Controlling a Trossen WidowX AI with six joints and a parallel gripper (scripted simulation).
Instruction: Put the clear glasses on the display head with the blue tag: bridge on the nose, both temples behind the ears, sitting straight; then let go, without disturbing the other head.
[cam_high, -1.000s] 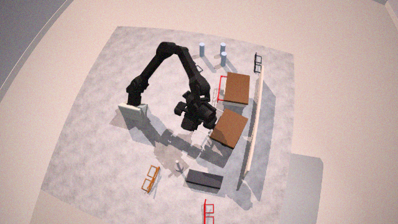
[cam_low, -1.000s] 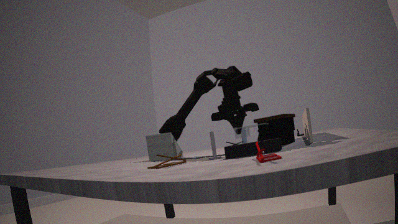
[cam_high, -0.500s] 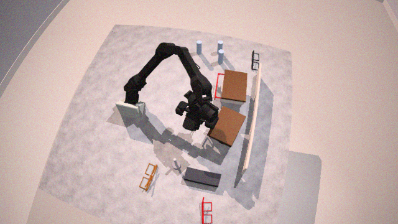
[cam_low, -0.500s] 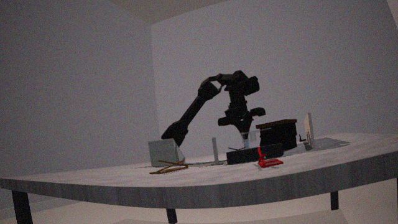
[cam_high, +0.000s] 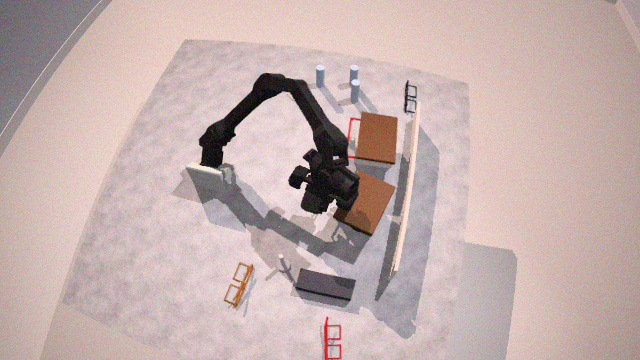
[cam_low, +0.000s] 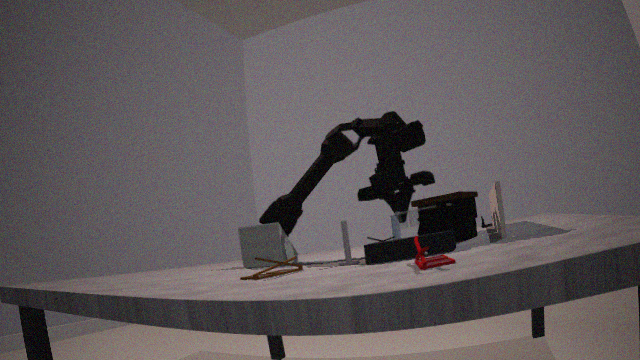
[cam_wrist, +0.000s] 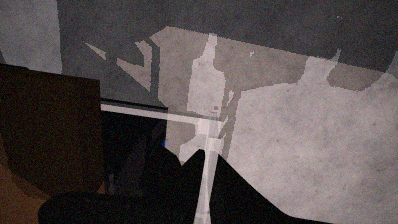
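My gripper (cam_low: 401, 220) (cam_wrist: 206, 156) is shut on the front of the clear glasses (cam_wrist: 206, 172), in front of the nearer brown-topped head (cam_high: 375, 192). One clear temple reaches left in the wrist view, alongside this head's dark side and passing over its edge. A small blue tag (cam_wrist: 164, 143) shows on the dark part beside the fingers. Whether the bridge touches the nose, and where the far temple lies, is hidden. The other head (cam_high: 377, 137) stands just behind, with a red frame (cam_high: 350, 131) at its face side. The arm hides the fingertips in the top view.
A tall thin panel (cam_high: 409, 185) stands behind the heads. A dark block (cam_high: 326, 284) (cam_low: 382, 252), a thin post (cam_low: 346, 242), orange glasses (cam_high: 243, 285) (cam_low: 275, 272) and red glasses (cam_high: 326, 340) (cam_low: 435, 261) are on the near side. Several blue cylinders (cam_high: 320, 77) and black glasses (cam_high: 407, 97) are farther back.
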